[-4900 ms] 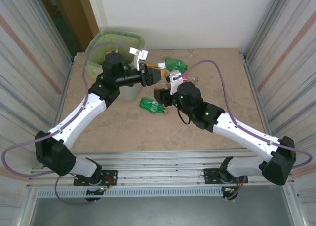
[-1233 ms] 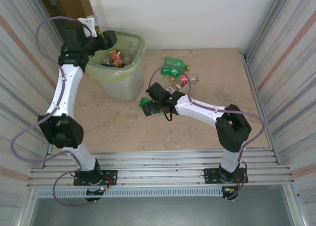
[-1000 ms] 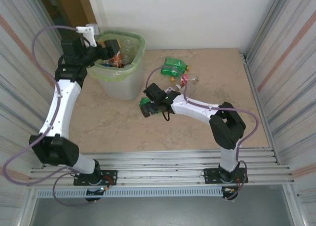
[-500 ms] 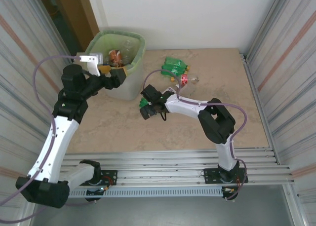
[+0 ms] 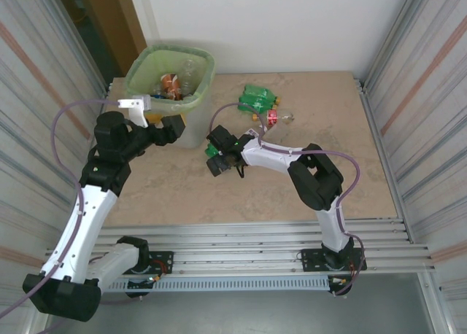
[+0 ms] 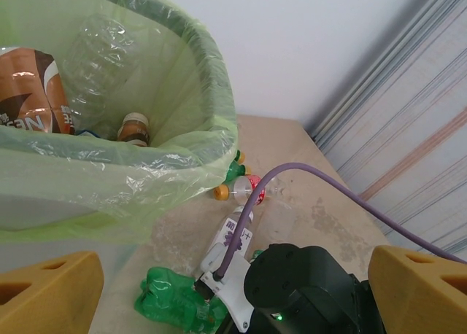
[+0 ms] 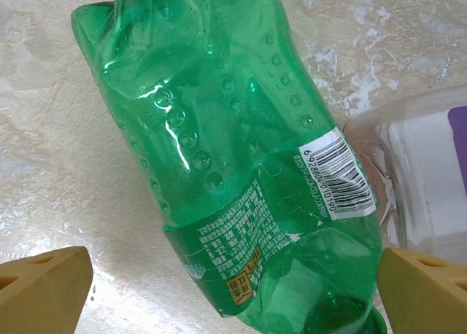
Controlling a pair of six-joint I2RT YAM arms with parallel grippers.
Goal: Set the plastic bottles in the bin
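The bin (image 5: 209, 65), lined with a light green bag, stands at the back left and holds several plastic bottles, one with a brown label (image 6: 31, 77) and a clear one (image 6: 102, 42). My left gripper (image 5: 166, 132) is open and empty, just in front of the bin (image 6: 217, 121). My right gripper (image 5: 214, 160) is open, low over a crushed green bottle (image 7: 233, 159), which lies between its yellow fingertips (image 7: 45, 284). A clear purple-labelled bottle (image 7: 430, 192) lies against it. Further back lie a red-labelled bottle (image 5: 273, 117) and green bottles (image 5: 259, 96).
Striped walls close in both sides of the beige table (image 5: 182, 192). The right arm's black wrist (image 6: 306, 279) and purple cable (image 6: 292, 175) cross the left wrist view. A metal rail (image 5: 233, 235) runs along the near edge.
The left arm has drawn back from over the bin and come down in front of it, its jaws opening wider. The right gripper has stayed over the green bottle.
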